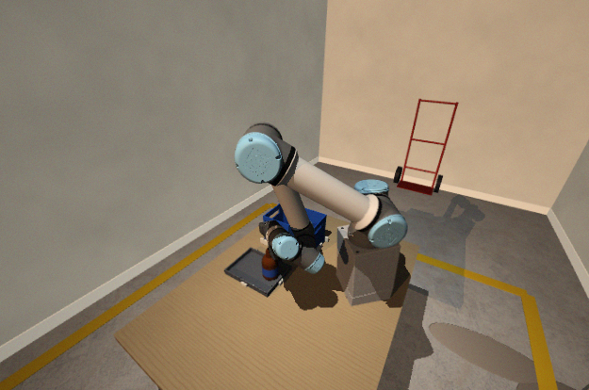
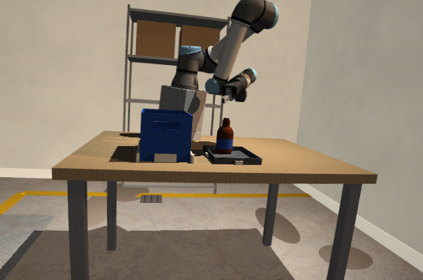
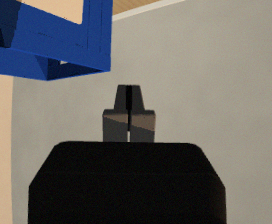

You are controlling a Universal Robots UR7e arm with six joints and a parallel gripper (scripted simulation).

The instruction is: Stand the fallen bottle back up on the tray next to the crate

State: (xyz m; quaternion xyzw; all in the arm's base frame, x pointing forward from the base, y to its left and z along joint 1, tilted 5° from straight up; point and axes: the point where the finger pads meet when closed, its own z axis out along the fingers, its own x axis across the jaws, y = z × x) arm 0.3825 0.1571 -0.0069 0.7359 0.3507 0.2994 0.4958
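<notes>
A brown bottle with a blue label (image 1: 269, 269) (image 2: 225, 138) stands upright on the dark tray (image 1: 238, 274) (image 2: 254, 161), near one side of it. The blue crate (image 1: 318, 221) (image 2: 166, 140) (image 3: 62, 52) stands upright beside the tray, with a gap between them. My gripper (image 2: 225, 99) (image 3: 128, 99) is shut with nothing between its fingertips. It is above the bottle's top in the exterior view, apart from it. In the top view the wrist hides the fingers and part of the crate. The wrist view shows neither bottle nor tray.
Small pale blocks sit against the feet of the crate and the edges of the tray. The robot's grey pedestal (image 1: 373, 278) (image 2: 176, 99) stands at the table (image 1: 265, 339) (image 2: 292, 162). A shelf with boxes and a red hand truck (image 1: 427, 141) are beyond the table.
</notes>
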